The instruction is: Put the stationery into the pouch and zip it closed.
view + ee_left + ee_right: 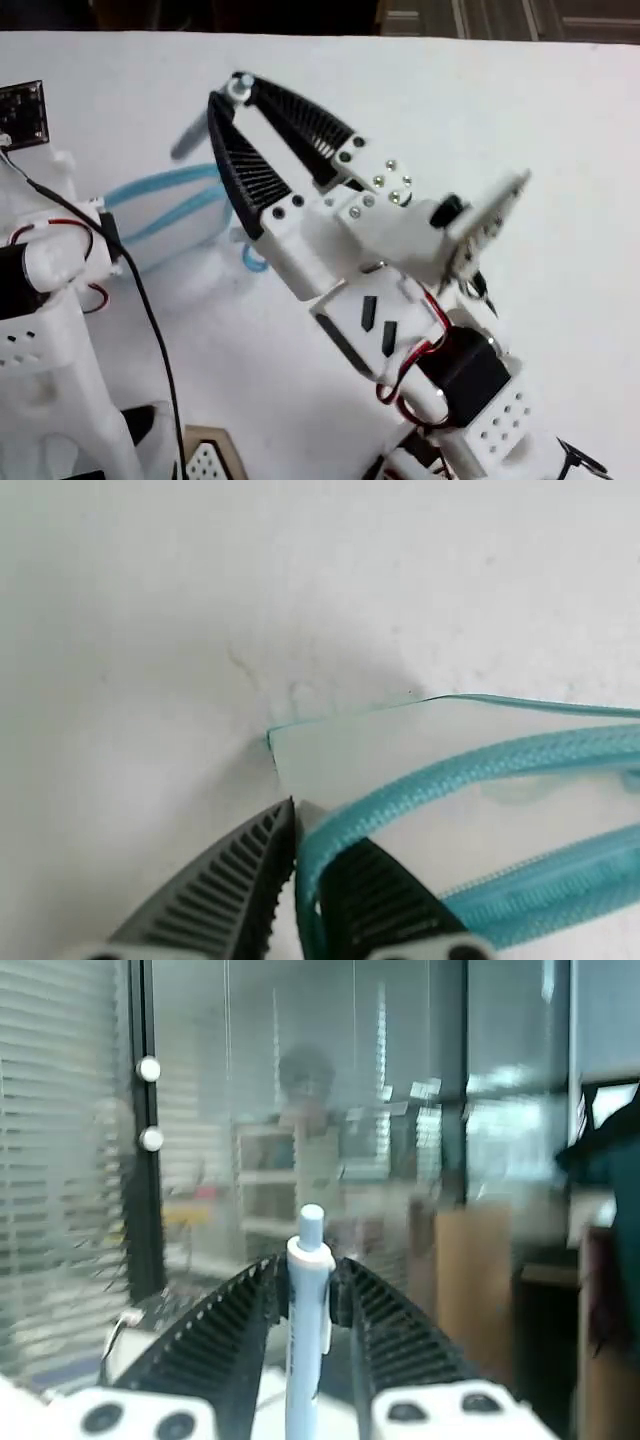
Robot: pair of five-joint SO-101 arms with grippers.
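One pen (192, 138) in right tool (230, 95), one pouch (420, 750) in left tool (297, 817)

Nothing legible anywhere: no text, label, brand, number or sign to read.

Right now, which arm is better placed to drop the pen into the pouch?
The right: its gripper is shut on the pen. The left gripper is pinching the pouch's zipper edge.
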